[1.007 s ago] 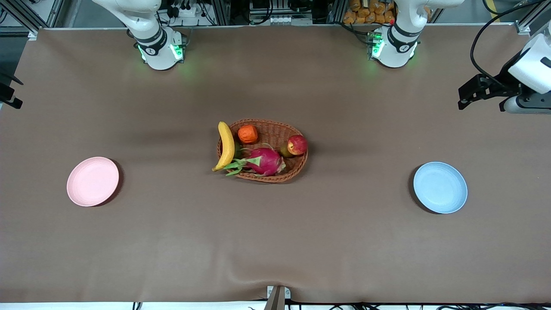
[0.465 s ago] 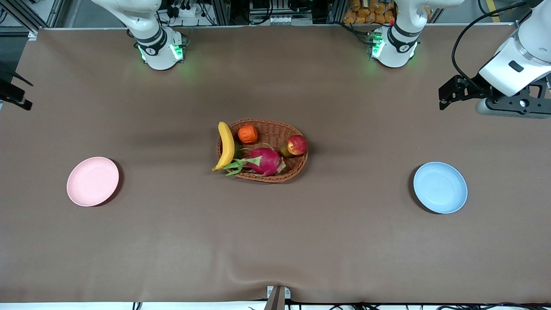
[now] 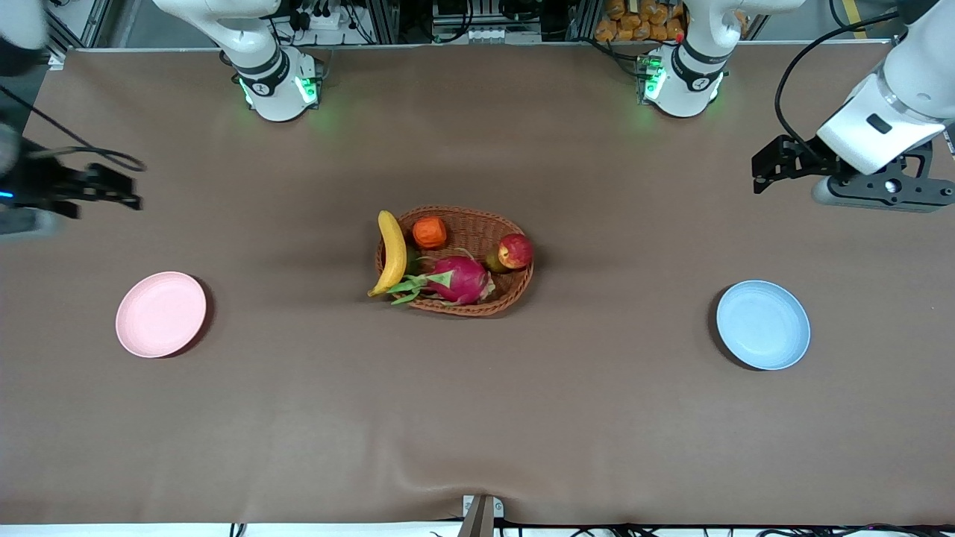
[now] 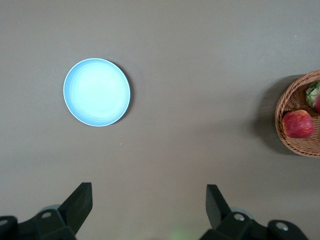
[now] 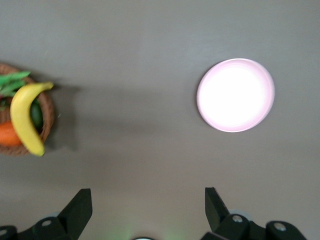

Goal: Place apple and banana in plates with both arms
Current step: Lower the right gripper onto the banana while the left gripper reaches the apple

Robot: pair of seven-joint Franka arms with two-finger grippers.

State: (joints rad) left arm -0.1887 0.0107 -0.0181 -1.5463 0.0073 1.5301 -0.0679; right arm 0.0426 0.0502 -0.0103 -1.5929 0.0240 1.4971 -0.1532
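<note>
While basket [image 3: 453, 261] crowded, dragon fruit [image 3: 461, 279] midway

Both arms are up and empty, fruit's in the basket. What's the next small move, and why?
Probably bring the open left gripper over the apple and the open right gripper over the banana: both fruits lie in the basket, both plates bare.

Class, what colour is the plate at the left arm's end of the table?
Light blue plate, clearest in the left wrist view.

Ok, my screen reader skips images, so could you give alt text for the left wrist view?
The left pincer hangs open over bare brown table, holding nothing. A light blue plate lies empty, and at the frame's edge a wicker basket holds a red apple.
</note>
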